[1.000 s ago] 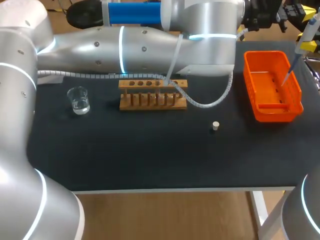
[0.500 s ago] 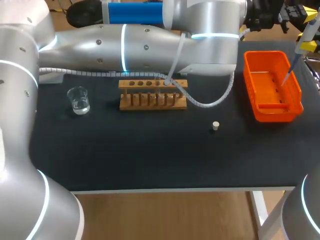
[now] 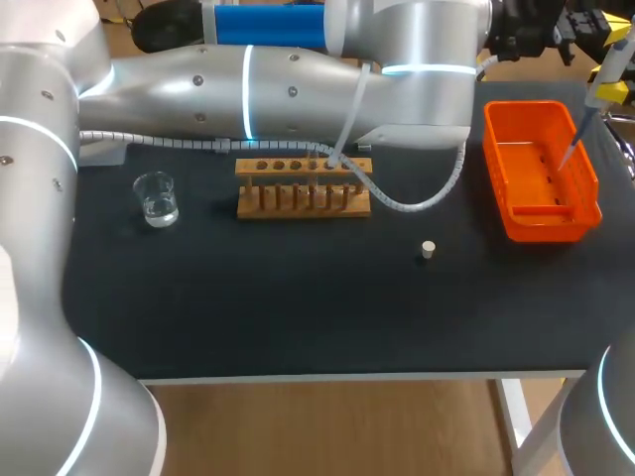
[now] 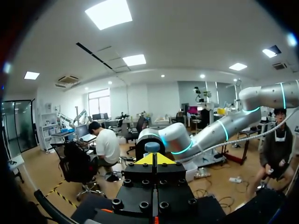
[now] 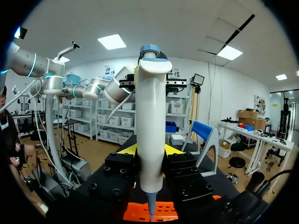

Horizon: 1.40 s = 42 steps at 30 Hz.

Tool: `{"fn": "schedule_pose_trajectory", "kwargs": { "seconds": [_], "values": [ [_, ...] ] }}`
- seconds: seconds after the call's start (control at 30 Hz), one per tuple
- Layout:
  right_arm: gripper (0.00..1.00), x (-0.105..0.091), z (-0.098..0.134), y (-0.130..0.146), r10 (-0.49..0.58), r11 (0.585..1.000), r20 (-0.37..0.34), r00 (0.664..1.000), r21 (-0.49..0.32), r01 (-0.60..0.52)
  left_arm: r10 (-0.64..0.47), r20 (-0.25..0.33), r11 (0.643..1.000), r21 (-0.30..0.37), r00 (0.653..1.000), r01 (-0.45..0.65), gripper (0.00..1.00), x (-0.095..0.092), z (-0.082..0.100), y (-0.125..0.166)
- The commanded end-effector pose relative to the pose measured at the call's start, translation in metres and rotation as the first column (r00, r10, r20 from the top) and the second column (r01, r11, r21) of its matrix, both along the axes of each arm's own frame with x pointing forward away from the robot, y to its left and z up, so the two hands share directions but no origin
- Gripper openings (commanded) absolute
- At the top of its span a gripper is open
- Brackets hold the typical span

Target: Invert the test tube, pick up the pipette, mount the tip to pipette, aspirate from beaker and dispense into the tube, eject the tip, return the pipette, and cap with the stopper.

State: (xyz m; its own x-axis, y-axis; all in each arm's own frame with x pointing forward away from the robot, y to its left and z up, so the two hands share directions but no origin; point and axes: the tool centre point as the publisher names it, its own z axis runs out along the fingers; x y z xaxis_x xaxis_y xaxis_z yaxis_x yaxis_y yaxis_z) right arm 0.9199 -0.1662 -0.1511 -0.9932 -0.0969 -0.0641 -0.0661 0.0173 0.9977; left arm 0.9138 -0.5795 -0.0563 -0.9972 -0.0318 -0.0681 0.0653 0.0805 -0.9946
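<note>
2 arms in shot, only 1 carrying anything. Got the right gripper (image 5: 150, 151) pinching the pipette (image 5: 150, 93) from both sides, long axis upright, plunger end up, thin end pointing straight down. Hanging right over the orange tray (image 3: 541, 233) at the table's right end, thin end pointing down at it; can't tell if touching. Left gripper (image 4: 154, 159) pressed together on nothing, held up right beside the pipette's top end. No telling about a tip on the thin end yet, tbh. Either way, can't say if a lift's needed before any sideways travel, depends whether the thin end is clear of the tray wall. Then probably a long haul: beaker (image 3: 156, 198) way off at the far left, well apart from the pipette, with the test tube (image 3: 348, 109) standing in a hole near the right end of the rack (image 3: 303, 188), in between. Stopper (image 3: 428, 249) sitting alone out front, between rack and tray.
</note>
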Motion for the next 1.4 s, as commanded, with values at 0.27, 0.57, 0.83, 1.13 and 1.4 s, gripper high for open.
{"fn": "schedule_pose_trajectory", "kwargs": {
  "seconds": [0.27,0.57,0.83,1.13,1.4],
  "values": [
    [0.0,-0.001,0.002,0.001,-0.002,1.0,0.001,1.0,-0.002,0.002,0.006,-0.011,1.0,0.013,1.0,-0.006,0.0,0.0,-0.009,-0.005],
    [0.0,-0.001,0.002,0.001,-0.002,1.0,0.001,1.0,-0.002,0.002,0.014,-0.015,1.0,0.023,1.0,-0.014,0.0,0.0,-0.014,-0.003],
    [0.0,-0.001,0.002,0.001,-0.002,1.0,0.001,1.0,-0.002,0.002,0.02,-0.004,0.999,0.032,1.0,-0.02,0.0,-0.001,-0.019,-0.001],
    [0.0,-0.001,0.002,0.001,-0.002,1.0,0.001,1.0,-0.002,0.002,0.021,-0.011,0.999,0.04,1.0,-0.021,0.0,0.0,-0.025,0.0],
    [0.0,-0.001,0.002,0.001,-0.002,1.0,0.001,1.0,-0.002,0.002,0.017,-0.019,0.998,0.059,1.0,-0.016,0.0,0.0,-0.028,0.0]
  ]
}}
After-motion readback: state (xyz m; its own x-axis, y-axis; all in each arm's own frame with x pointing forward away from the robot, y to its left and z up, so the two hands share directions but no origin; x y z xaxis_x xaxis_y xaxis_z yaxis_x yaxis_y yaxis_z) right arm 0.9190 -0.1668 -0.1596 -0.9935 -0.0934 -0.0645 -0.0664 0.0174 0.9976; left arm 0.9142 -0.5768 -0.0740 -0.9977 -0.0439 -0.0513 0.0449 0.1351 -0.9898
